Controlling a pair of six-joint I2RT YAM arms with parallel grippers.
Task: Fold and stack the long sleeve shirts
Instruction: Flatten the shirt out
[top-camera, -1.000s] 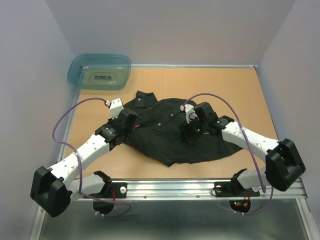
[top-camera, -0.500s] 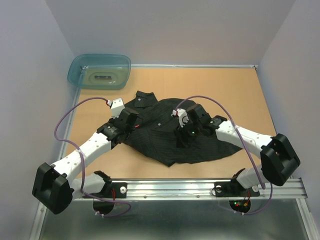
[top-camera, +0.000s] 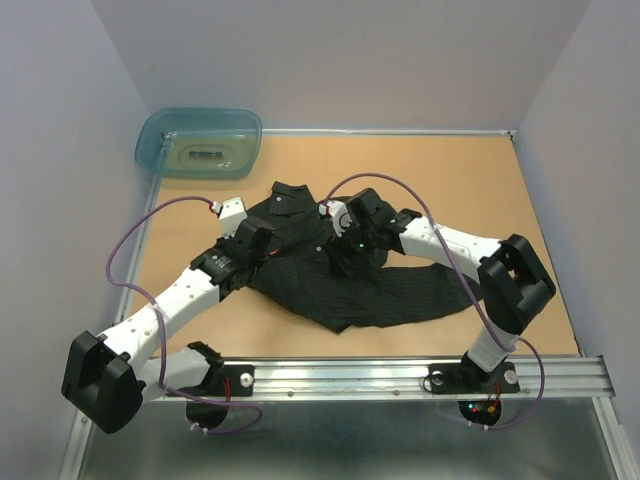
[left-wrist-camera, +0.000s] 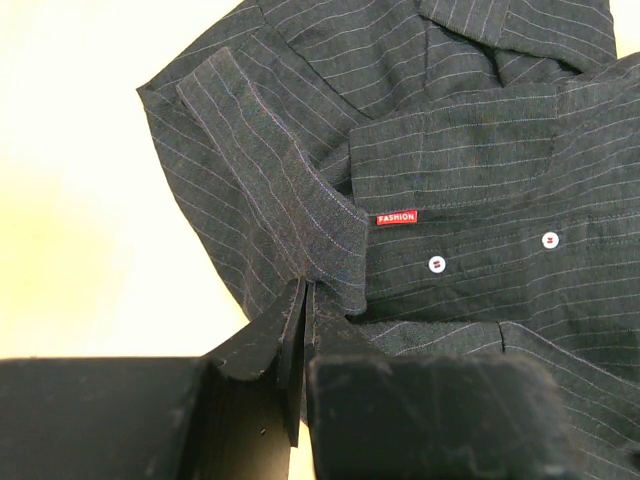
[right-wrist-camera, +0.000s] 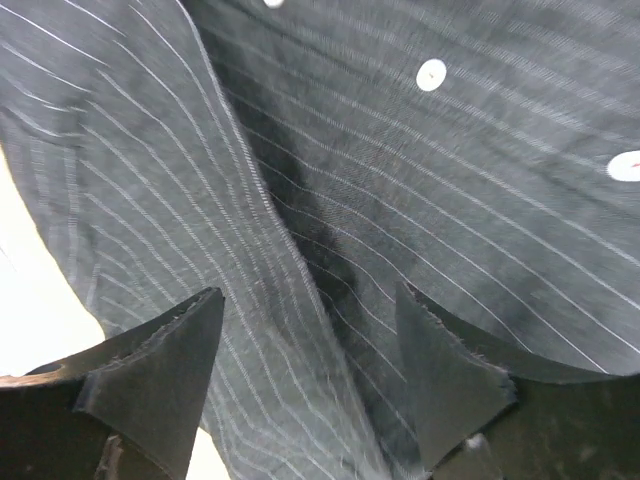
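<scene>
- Worktop: tan board, arms mounted at its near edge. It carries the one garment in sight.
- Shirt: dark pinstriped button-up, lying spread but rumpled at mid-worktop, collar toward the left and hem toward the right. No fold is complete and no stack exists; judged an early stage of folding.
- Tub: translucent teal, at the far left corner, well apart from the shirt.
- Left pincer: jaws closed to a thin slit at the shirt's left edge, and a doubled band of cloth runs down into them. Judged to be pinching that edge, probably to anchor or lift the side while the other arm works.
- Right pincer: jaws wide apart, poised low over the middle of the shirt, a raised crease of cloth lying between the fingers. Nothing is clamped. The stance suggests it is lining up to take that crease.
- Red tag: on the chest pocket edge, just beyond the left pincer.
- Buttons: small and pale, facing up, so the front lies uppermost.
</scene>
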